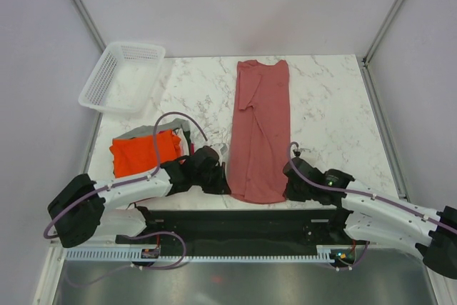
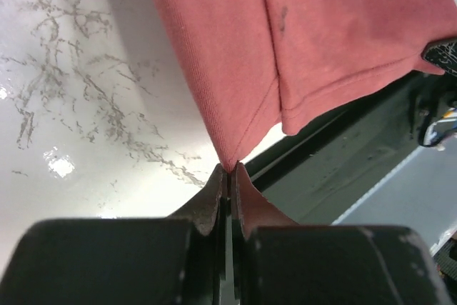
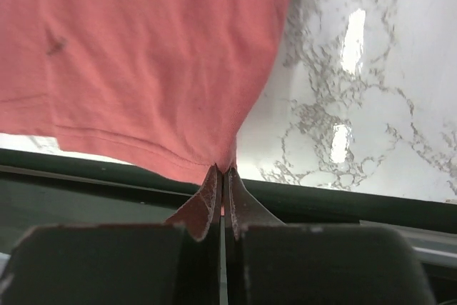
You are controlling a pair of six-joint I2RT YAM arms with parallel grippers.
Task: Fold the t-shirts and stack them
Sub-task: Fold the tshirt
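A dusty pinkish-red t-shirt (image 1: 261,130) lies folded lengthwise into a long strip down the middle of the marble table, collar end far, hem near. My left gripper (image 1: 223,180) is shut on its near left hem corner, which shows pinched in the left wrist view (image 2: 230,164). My right gripper (image 1: 288,185) is shut on its near right hem corner, seen pinched in the right wrist view (image 3: 223,166). A stack of folded t-shirts with a bright orange-red one (image 1: 143,152) on top and a grey one (image 1: 136,133) under it sits at the left.
A white plastic mesh basket (image 1: 123,76) stands at the far left corner. The table's near edge and a black rail (image 1: 235,223) run just below both grippers. A purple cable (image 1: 175,121) loops over the left arm near the stack.
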